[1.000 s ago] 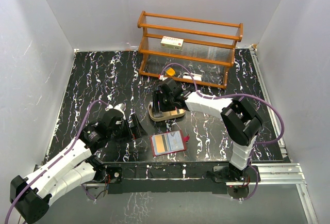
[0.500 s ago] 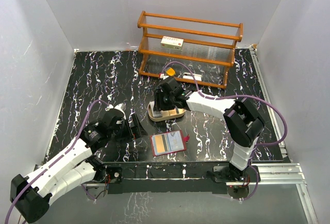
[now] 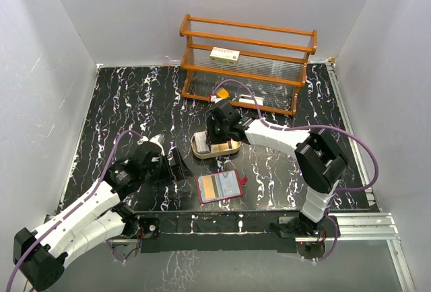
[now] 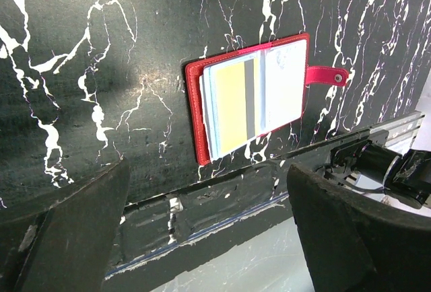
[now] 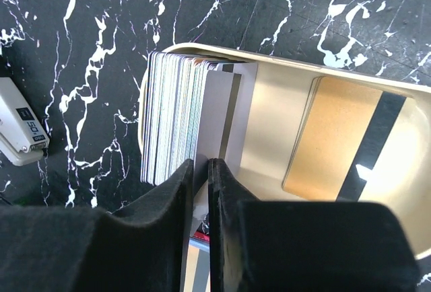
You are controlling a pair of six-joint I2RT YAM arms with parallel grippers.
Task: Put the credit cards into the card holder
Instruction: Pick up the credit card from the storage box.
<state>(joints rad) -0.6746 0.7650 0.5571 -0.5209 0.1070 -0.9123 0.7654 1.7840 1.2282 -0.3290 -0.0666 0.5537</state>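
Note:
A stack of credit cards (image 5: 172, 120) stands on edge at the left end of the tan oval tray (image 5: 283, 60). My right gripper (image 5: 201, 164) is shut on the grey card (image 5: 219, 114) at the stack's right end. A gold card with a dark stripe (image 5: 343, 137) lies flat in the tray. In the top view the right gripper (image 3: 214, 137) hangs over the tray (image 3: 199, 149). The red card holder (image 3: 219, 186) lies open near the front edge, a yellow card (image 4: 232, 103) in its pocket. My left gripper (image 4: 207, 171) hovers open just to the left of the card holder (image 4: 194, 114), holding nothing.
A wooden rack (image 3: 249, 63) stands at the back with a white box with red marks (image 3: 225, 54) on it. An orange piece (image 3: 222, 94) lies in front of the rack. A small white device (image 5: 20, 130) lies left of the tray. The table's front edge (image 4: 222, 191) runs under the left gripper.
My right gripper's jaws have closed from wide apart onto the grey card at the end of the stack. The left arm and the card holder have not moved.

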